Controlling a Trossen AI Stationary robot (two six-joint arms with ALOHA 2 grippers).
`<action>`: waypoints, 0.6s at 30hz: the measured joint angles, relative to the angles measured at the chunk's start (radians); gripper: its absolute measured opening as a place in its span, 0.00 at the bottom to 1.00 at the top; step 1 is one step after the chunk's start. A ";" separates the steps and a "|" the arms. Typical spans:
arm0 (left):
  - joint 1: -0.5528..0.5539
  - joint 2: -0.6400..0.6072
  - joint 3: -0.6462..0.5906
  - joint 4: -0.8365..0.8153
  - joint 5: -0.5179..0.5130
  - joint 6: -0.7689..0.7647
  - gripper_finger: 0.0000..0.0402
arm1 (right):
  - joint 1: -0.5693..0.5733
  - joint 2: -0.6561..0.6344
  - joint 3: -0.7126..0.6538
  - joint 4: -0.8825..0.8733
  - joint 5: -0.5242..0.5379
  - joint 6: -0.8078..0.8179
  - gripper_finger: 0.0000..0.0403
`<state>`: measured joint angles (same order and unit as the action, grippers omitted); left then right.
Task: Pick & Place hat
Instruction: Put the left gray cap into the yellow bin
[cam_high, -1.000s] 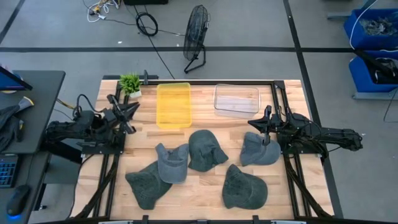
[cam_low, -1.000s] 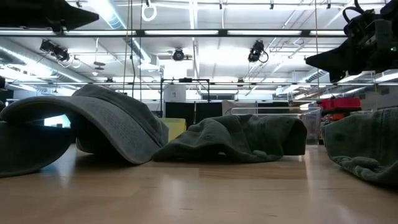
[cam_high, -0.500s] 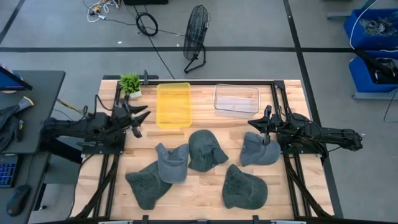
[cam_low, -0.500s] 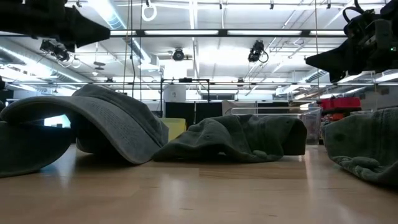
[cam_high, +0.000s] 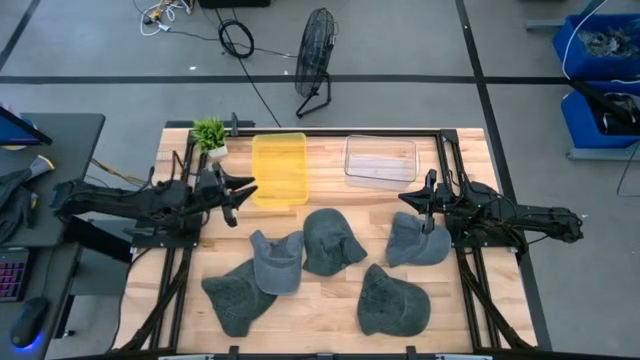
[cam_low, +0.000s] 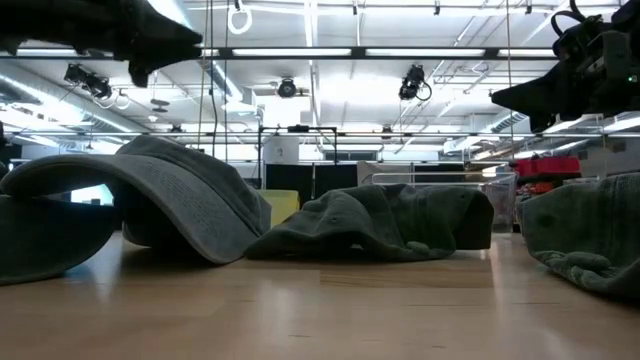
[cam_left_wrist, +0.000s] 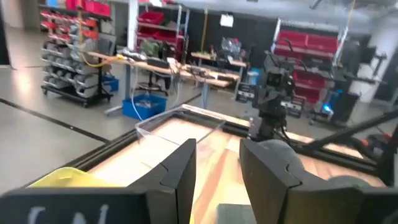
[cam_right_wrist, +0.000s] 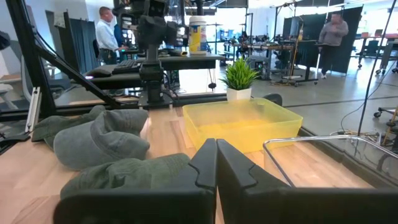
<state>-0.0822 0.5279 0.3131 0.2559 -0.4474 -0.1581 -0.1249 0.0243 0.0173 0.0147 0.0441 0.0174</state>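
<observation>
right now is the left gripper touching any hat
Apart. The high view shows the left gripper beside the yellow bin, bare wood separating it from the nearest hat.

Five grey hats lie on the wooden table. The light grey hat rests on the dark hat at the front left, overlapping it. The centre hat lies crumpled just beside it. The front hat lies dome-up. The right hat lies near the table's right rail.
</observation>
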 joint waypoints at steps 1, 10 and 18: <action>0.000 0.027 0.027 -0.009 0.010 0.011 0.32 | 0.000 0.000 0.000 0.000 0.000 0.000 0.01; 0.000 0.250 0.314 -0.287 0.079 0.009 0.31 | 0.000 0.000 0.000 0.000 0.000 0.000 0.01; 0.000 0.348 0.363 -0.424 0.238 -0.073 0.31 | 0.000 0.000 0.000 0.000 0.000 -0.038 0.01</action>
<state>-0.0826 0.8756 0.6762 -0.1679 -0.2092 -0.2314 -0.1249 0.0246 0.0172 0.0143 0.0441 -0.0209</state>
